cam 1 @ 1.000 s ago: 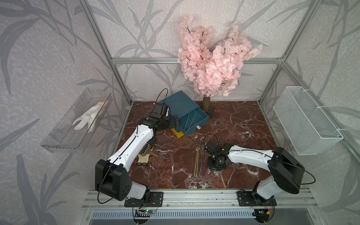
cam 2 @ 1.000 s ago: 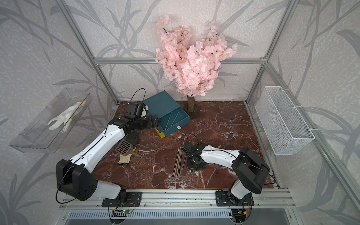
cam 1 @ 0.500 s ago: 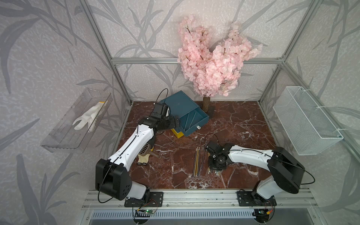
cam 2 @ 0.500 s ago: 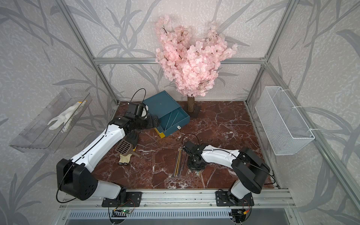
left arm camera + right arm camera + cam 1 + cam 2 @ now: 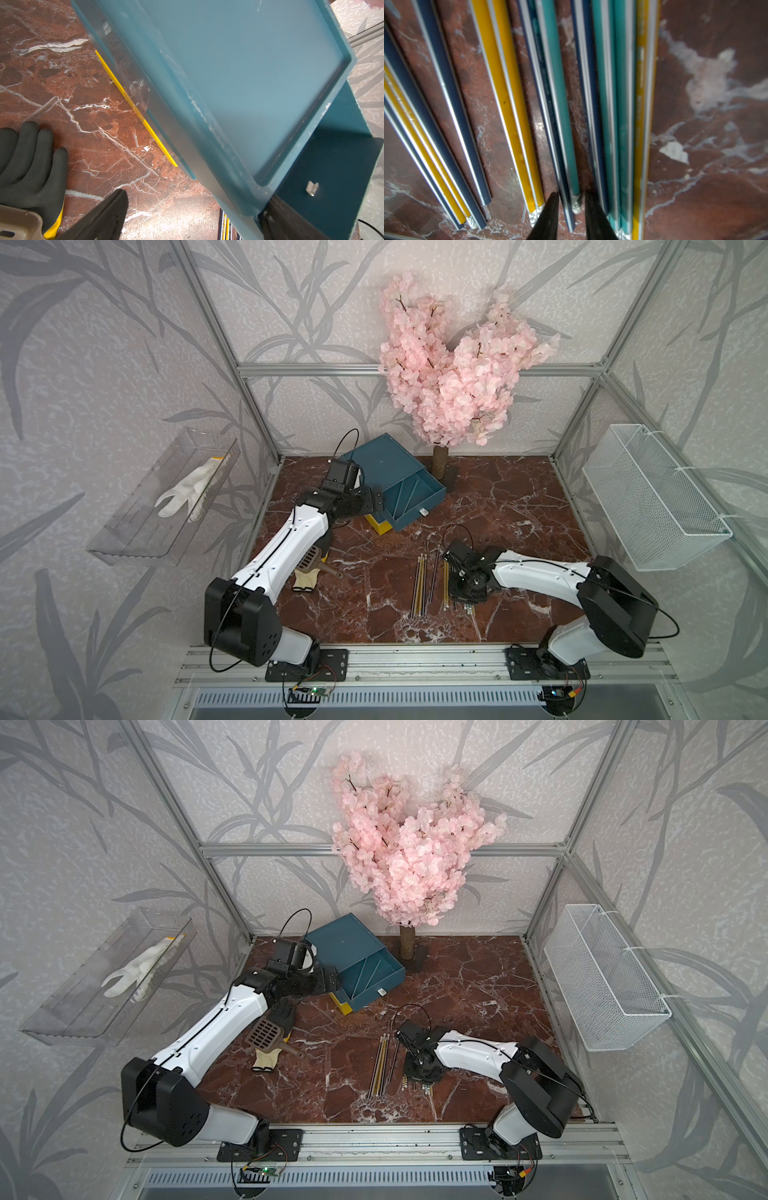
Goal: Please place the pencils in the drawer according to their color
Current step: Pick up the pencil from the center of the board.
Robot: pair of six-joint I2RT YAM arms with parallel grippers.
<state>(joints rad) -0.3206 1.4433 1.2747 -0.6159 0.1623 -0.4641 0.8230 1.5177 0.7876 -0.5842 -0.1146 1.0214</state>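
The pencils point(image 5: 422, 585) lie in a loose, roughly parallel row on the red marbled bench point(image 5: 519, 497), lower centre in both top views, with their pale ends toward the bottom edge. Close up they are slim sticks in yellow, teal and dark navy-grey, each with silvery stripes and a small pale tip.

The right pincer point(image 5: 571, 195) stands over the right part of the row. Its dark fingertips are a little apart, the ends of a teal and a dark pencil sit in the gap, and I see no pinch.

The teal-blue drawer chest point(image 5: 382, 460) sits above centre, beside the pink blossom tree point(image 5: 449, 373). Its top drawer point(image 5: 415, 506) is pulled out toward the lower right, two thin teal dividers stand slantwise inside, and a yellow bottom drawer point(image 5: 380, 524) pokes out beneath. The left pincer point(image 5: 376, 502) waits at the chest's left front corner, spread wide and holding nothing.
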